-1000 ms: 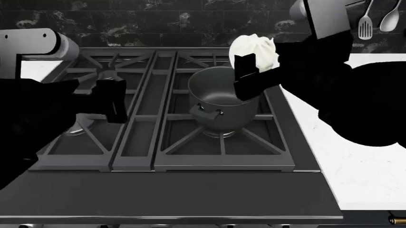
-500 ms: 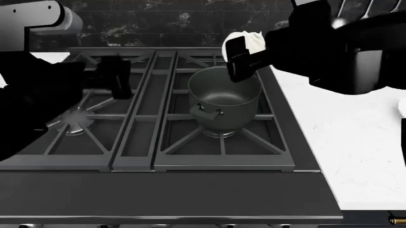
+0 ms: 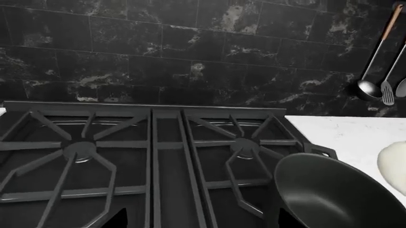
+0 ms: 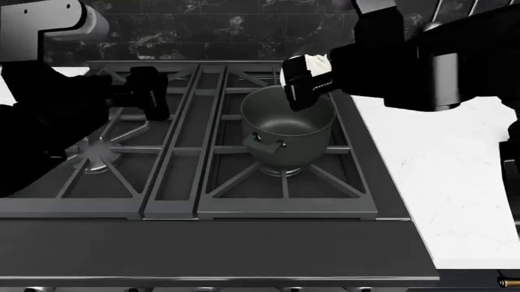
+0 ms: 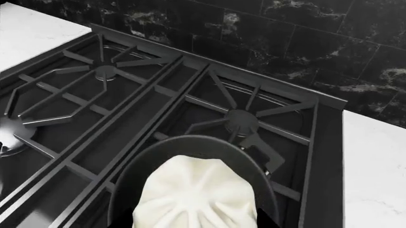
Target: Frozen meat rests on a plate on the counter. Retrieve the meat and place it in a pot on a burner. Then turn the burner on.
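My right gripper [image 4: 302, 84] is shut on the frozen meat [image 4: 315, 61], a pale rounded lump, and holds it above the far rim of the dark grey pot [image 4: 288, 125]. In the right wrist view the meat [image 5: 197, 194] fills the space between the jaws, with the pot's rim [image 5: 190, 141] just beyond and below it. The pot stands on the front right burner [image 4: 283, 172]. My left gripper [image 4: 150, 94] is open and empty above the left half of the stove. The left wrist view shows the pot [image 3: 336, 194] and the meat [image 3: 394, 161]. The plate is out of view.
The stove's cast-iron grates [image 4: 175, 158] span several burners. The white counter [image 4: 442, 182] lies right of the stove, with another strip at its left [image 5: 32, 33]. A ladle and other utensils [image 3: 369, 88] hang on the black tiled wall [image 3: 190, 57].
My right gripper has moved left and slightly down with the meat, from beside the pot to over its far rim. My left arm has risen a little.
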You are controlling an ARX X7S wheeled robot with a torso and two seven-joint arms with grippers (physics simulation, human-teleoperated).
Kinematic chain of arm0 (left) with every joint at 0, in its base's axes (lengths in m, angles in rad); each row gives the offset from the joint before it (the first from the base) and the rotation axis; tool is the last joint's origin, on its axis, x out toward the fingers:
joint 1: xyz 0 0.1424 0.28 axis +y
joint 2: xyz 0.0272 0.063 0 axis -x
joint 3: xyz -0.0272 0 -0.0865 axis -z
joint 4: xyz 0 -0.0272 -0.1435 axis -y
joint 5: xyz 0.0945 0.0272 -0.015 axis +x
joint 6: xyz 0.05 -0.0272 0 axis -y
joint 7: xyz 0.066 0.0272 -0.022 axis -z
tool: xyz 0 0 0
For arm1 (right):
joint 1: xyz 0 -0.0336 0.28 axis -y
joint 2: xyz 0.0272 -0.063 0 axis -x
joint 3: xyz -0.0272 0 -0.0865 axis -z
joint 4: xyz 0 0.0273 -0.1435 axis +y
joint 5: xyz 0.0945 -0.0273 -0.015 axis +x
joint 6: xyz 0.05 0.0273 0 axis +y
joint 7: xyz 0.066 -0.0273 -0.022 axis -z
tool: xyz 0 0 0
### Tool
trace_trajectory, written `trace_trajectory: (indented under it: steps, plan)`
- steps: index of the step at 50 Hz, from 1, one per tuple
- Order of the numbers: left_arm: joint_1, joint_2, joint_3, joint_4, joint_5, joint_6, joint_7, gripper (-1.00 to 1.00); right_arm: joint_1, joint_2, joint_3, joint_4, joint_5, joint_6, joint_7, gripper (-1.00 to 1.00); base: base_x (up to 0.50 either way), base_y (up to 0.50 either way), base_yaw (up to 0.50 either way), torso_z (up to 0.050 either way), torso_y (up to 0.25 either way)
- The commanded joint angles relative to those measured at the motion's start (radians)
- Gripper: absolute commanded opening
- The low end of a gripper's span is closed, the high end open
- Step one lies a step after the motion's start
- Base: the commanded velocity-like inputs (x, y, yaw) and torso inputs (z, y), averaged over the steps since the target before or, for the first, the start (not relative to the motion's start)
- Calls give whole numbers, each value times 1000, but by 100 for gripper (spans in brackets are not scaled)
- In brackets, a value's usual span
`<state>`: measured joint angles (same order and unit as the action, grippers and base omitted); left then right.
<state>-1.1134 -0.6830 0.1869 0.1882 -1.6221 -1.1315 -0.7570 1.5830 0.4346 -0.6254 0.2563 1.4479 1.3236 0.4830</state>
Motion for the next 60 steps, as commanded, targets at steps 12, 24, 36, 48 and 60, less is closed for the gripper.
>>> trace_trajectory:
  steps: [12,24,36,48,60]
  plan:
    - [14,-1,15,-26,56,25,48,100,62,-49,-100,141,-131,-58,-172,-100,0,0,0,0,0]
    - [31,-5,26,-53,101,46,91,100,65,-94,-173,244,-211,-118,-285,-100,0,0,0,0,0]
    - [45,-13,29,-55,107,51,93,100,42,-108,-203,275,-237,-144,-325,-100,0,0,0,0,0]
    - [49,-17,30,-50,98,51,80,100,20,-105,-213,275,-237,-148,-329,-100,0,0,0,0,0]
    - [61,-24,29,-54,102,60,86,100,14,-120,-232,300,-253,-164,-350,-100,0,0,0,0,0]
